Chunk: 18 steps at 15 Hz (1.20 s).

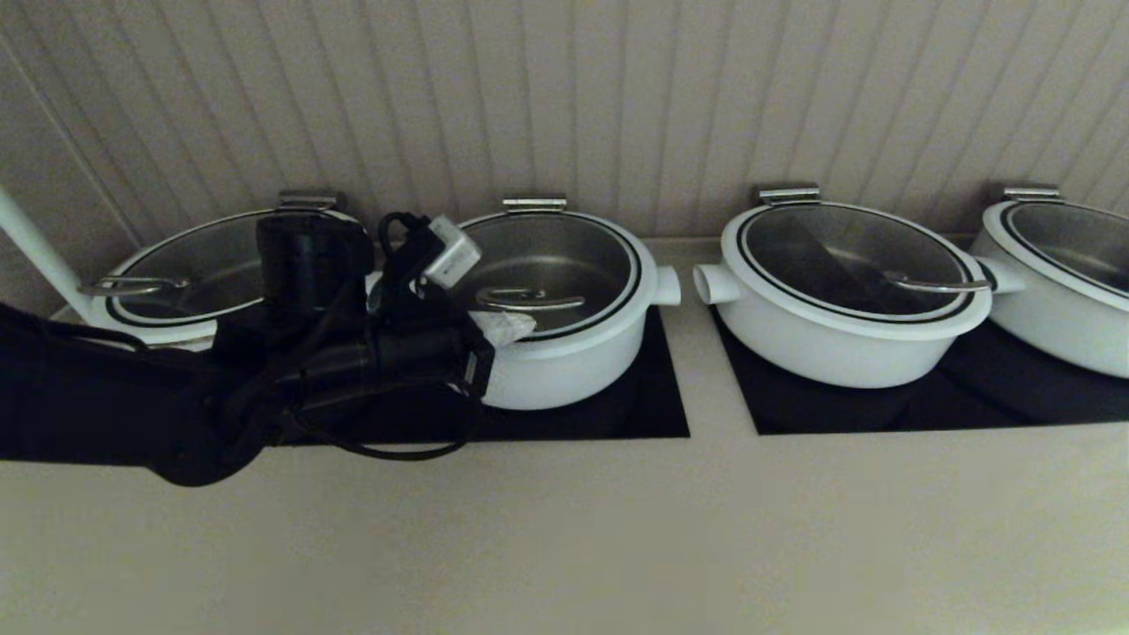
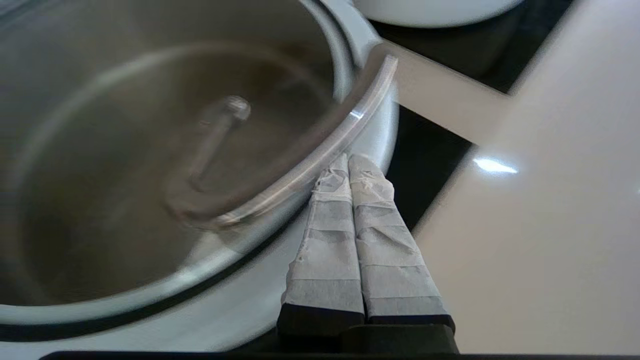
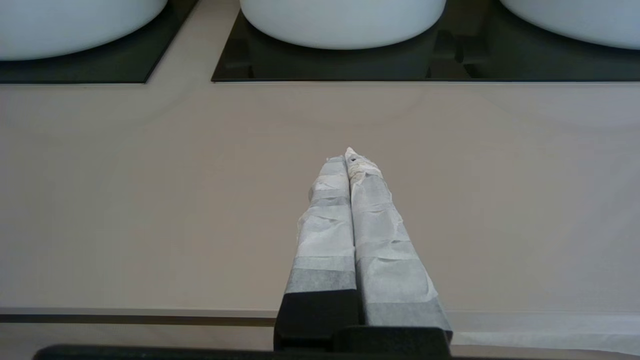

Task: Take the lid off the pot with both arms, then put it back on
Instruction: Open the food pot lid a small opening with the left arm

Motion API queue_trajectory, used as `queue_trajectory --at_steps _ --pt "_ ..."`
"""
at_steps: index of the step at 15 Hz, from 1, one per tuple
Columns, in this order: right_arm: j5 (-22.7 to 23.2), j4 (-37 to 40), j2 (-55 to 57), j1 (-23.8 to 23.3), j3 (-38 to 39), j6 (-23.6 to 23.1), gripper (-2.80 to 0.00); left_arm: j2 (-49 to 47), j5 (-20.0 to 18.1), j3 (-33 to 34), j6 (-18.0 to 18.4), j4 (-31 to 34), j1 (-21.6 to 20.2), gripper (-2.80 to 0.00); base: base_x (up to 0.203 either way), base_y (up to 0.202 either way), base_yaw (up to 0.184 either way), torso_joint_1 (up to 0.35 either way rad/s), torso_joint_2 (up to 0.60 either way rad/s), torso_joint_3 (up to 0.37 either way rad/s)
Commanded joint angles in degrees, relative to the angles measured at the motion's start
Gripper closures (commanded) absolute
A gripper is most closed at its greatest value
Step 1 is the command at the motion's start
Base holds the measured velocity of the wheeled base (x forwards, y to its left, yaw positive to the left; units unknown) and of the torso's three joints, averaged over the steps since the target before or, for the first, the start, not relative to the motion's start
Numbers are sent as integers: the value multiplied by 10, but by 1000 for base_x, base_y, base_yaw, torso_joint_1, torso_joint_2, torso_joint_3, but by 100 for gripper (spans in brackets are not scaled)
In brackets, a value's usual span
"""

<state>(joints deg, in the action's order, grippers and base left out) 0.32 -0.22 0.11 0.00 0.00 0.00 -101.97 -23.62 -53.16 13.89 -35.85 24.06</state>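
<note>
1. Lid (image 1: 549, 265) sits on the pot (image 1: 564, 353), near the worktop's (image 1: 564, 529) back edge, left of centre.
2. Left pincer (image 2: 350, 162), closed and empty, touches its rim; no need to open to push the lid up.
3. Right pincer (image 3: 350, 157), closed, hovers near the front edge.

Clear glass lid (image 2: 150, 150) with polished steel handle, glossy white pot (image 1: 564, 353) lined in brushed steel, matt beige counter (image 1: 564, 529), crinkled whitish tape on the left gripper (image 2: 348, 161)

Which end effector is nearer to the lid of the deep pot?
The left. The left end effector is at the rim of the lid, fingers shut. The right end effector is over bare countertop, away from the pots.
</note>
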Motion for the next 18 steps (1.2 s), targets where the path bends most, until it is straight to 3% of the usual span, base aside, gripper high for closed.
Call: queue_trajectory --at_steps 1,4,18 --pt "0 0 0 0 0 0 0 -23 24 0 2 -43 0 0 0 0 0 0 0 0" --pt "0 0 0 0 0 0 0 -40 53 -2 4 -80 0 0 0 0 0 0 0 0" --pt "0 0 0 0 0 -1 0 -24 53 -53 8 -73 -1 0 0 0 0 0 0 0"
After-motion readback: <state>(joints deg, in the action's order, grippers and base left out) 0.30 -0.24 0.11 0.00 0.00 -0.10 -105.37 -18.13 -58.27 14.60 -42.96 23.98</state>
